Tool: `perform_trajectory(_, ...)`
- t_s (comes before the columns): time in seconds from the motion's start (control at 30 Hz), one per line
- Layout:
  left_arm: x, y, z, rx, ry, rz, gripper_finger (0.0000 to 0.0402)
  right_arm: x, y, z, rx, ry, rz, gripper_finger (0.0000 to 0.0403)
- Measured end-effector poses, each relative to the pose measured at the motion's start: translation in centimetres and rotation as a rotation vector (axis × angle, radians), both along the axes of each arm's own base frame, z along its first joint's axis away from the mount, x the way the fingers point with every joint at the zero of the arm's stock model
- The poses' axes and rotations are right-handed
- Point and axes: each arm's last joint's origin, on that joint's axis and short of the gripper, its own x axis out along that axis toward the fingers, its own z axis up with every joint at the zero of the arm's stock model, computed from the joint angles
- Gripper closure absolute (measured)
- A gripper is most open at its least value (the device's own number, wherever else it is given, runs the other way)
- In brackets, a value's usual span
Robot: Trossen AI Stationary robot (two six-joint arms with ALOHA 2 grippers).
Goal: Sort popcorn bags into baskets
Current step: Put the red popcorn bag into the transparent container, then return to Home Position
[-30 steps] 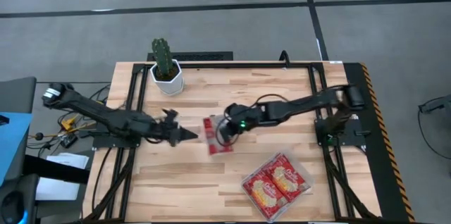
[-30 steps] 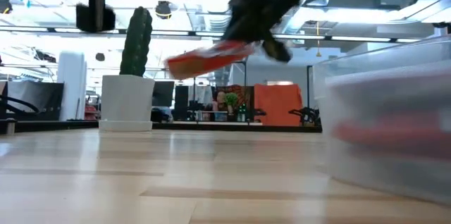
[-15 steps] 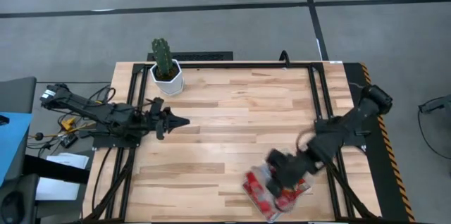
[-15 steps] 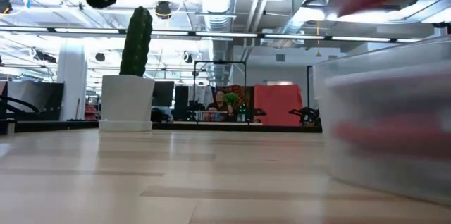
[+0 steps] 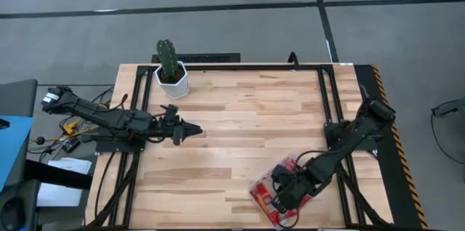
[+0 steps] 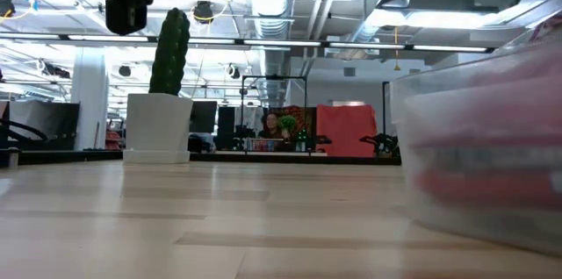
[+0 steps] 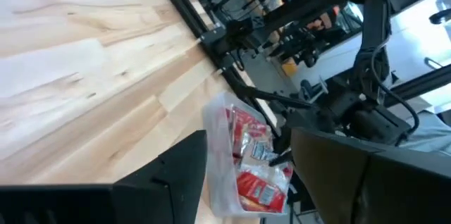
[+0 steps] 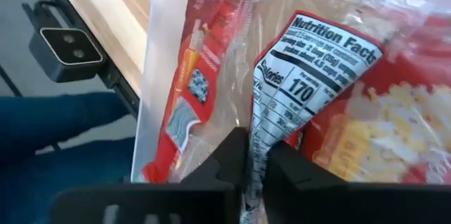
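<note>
— How many packets and trays?

— One clear tray at the worktop's near right corner, holding at least three popcorn bags; an exact count cannot be made. The right tool is low over it, fingers pressed nearly together on a bag printed "Nutrition Facts".

— And the rest?

— The left tool hovers spread at the left side. One cactus pot stands on pale wood planks; an open hall lies behind.

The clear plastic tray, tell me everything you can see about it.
The clear plastic tray is shallow and rectangular with rounded corners, its walls see-through. It sits flat on the wooden table near the front right corner, turned at an angle to the edges. Inside lie red popcorn bags with pale yellow centres. The right gripper is down over it, its fingers close together on a bag showing a nutrition label. The left gripper is far off.
</note>
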Motion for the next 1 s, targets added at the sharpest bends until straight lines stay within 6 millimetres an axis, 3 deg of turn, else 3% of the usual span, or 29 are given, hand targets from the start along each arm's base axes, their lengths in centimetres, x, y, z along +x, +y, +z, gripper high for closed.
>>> perform_trajectory(0.23,-0.1,0.2,0.0,0.03,0.009,-0.036,0.0211,0.7,-0.8,-0.2,-0.008,0.009,0.097,0.0268)
perform_trajectory(0.53,-1.0,0.5,1.0,0.051,-0.046,-0.019,0.0223,-0.8,-2.3,3.2,-0.002,-0.065,0.164,0.0186)
perform_trajectory(0.73,-1.7,0.6,2.9,0.046,-0.216,-0.042,0.0224,-3.1,-4.3,7.4,0.011,-0.202,0.167,0.0173)
perform_trajectory(0.87,-2.9,0.9,4.9,0.173,-0.368,-0.048,0.0224,-5.0,-7.0,11.0,-0.014,-0.384,0.138,0.0178)
perform_trajectory(1.0,-4.2,1.5,6.3,0.257,-0.376,0.074,0.0224,-7.7,-9.8,13.8,-0.037,-0.502,0.226,0.0185)
